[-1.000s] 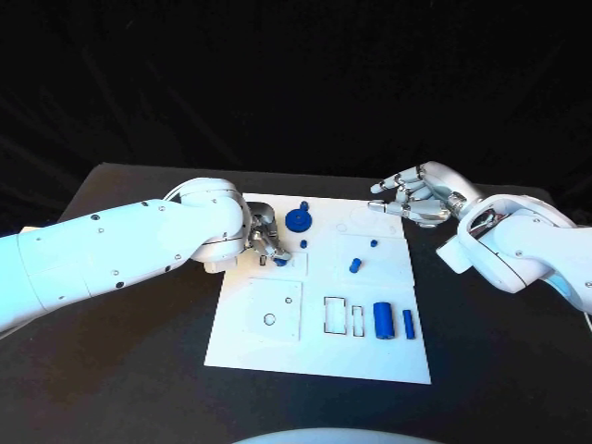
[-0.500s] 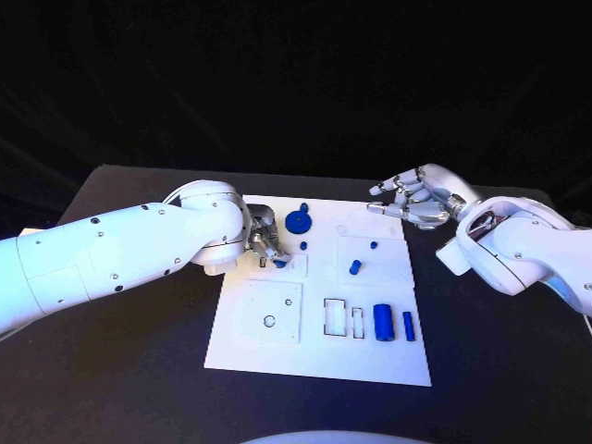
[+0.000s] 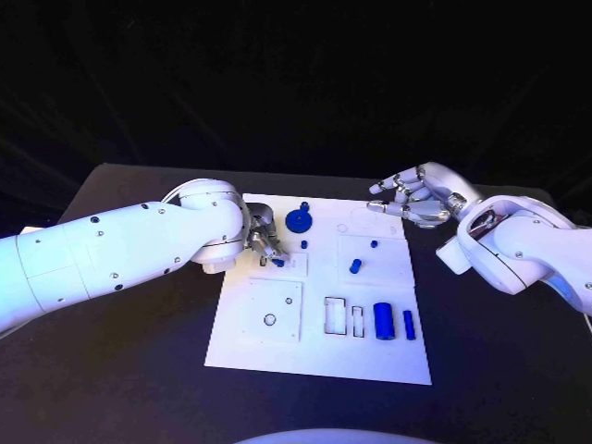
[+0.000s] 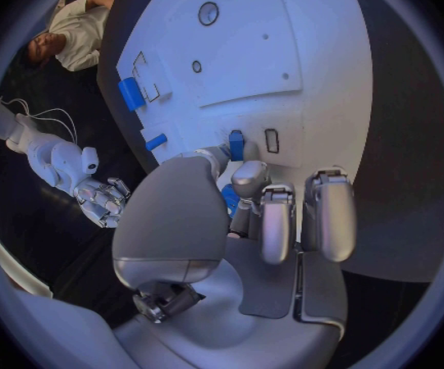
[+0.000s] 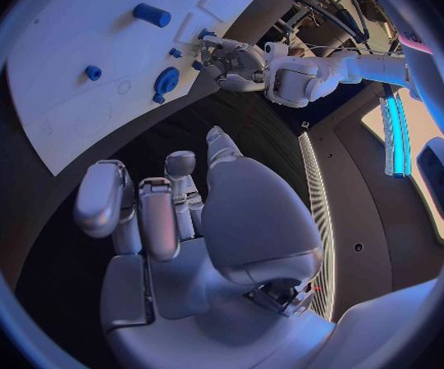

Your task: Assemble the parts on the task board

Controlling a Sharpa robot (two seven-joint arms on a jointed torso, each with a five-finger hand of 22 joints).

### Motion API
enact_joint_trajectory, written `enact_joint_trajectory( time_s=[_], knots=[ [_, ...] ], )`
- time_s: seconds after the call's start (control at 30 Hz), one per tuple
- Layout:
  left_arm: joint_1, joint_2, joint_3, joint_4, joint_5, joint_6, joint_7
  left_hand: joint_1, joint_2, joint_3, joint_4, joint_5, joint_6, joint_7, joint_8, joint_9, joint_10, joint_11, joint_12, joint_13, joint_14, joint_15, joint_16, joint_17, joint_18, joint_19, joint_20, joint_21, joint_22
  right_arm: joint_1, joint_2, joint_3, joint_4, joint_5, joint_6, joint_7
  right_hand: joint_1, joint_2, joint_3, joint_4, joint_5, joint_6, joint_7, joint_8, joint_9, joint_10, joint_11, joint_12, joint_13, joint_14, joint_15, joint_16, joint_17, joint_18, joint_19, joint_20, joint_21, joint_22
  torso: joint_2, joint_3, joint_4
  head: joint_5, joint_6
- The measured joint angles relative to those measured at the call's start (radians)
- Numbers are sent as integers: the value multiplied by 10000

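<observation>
Nothing has shifted that I can see — my left hand (image 3: 262, 242) still pinches a small blue part (image 4: 236, 145) against the task board (image 3: 277, 347); right hand (image 3: 416, 201) hovers, fingers apart, holding nothing

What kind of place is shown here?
Probably a robotics lab test bench: a black table against a dark backdrop, a white task board with small blue parts, and wall equipment in the right wrist view.

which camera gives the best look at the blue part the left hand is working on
The left wrist view: the small blue part stands clear just past the fingertips of the left hand, beside a small slot in the task board. In the head view that hand covers most of it. In the right wrist view it is too small to tell.
</observation>
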Motion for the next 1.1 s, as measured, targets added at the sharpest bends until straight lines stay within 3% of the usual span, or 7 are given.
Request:
enact_joint_trajectory(
  time_s=[0.5, 0.67, 0.7, 1.1],
  knots=[
    [1, 4, 4, 17, -78, 106, -2, -81, -79, 97, -96, 50, 15, 15, -2, 20, 8, -8, 33, 8, 0, 0, 0, -1, 0, -1, 0, 0, -1, 0, 2, 0, 6, 3, 0, 70, 0, 0, 1, 0, 0, 0, 0, 0, -2, 0, 0, 0, 1, 0, 0, 0, -1, 1, 0, 0, 0, 0, -5, -2, 7, 20, -50],
    [6, 31, 6, -15, -96, 185, -4, -277, -224, 250, -194, 399, 20, 16, 43, 67, 142, -69, 191, 164, 0, 0, 0, 3, -15, -1, 0, 0, -1, 0, -9, 0, 36, 3, -1, 85, 0, 2, 1, -1, 0, 0, 0, 0, -2, 0, 0, 0, 1, 0, 0, 0, -1, 0, 0, 0, -10, 0, -5, 1, 6, 24, -73],
    [7, 37, 6, -25, -99, 201, -4, -312, -259, 268, -211, 450, 89, -25, 44, 67, 183, -42, 191, 183, 0, 0, 0, 6, -112, 0, 0, 0, -1, 0, -11, 0, 42, 3, -1, 88, 1, 4, 1, -1, 0, 0, 0, 0, -2, 0, 0, 0, 1, 0, 0, 0, -1, 1, 0, 0, -39, 0, -5, 0, 2, 29, -79],
    [17, 89, 13, -91, -120, 395, -7, -790, -450, 628, -571, 623, 232, -91, 104, 131, 374, -160, 307, 328, -1, 0, 0, 7, -152, 22, -22, 82, -2, -1, -36, 0, 52, 84, -1, 94, -1, 82, 1, -1, 0, 0, 0, 0, -4, 0, 0, 0, -18, 0, 0, 0, 7, 0, 0, 0, -39, 0, -4, 8, -3, 11, -128]
  ],
)
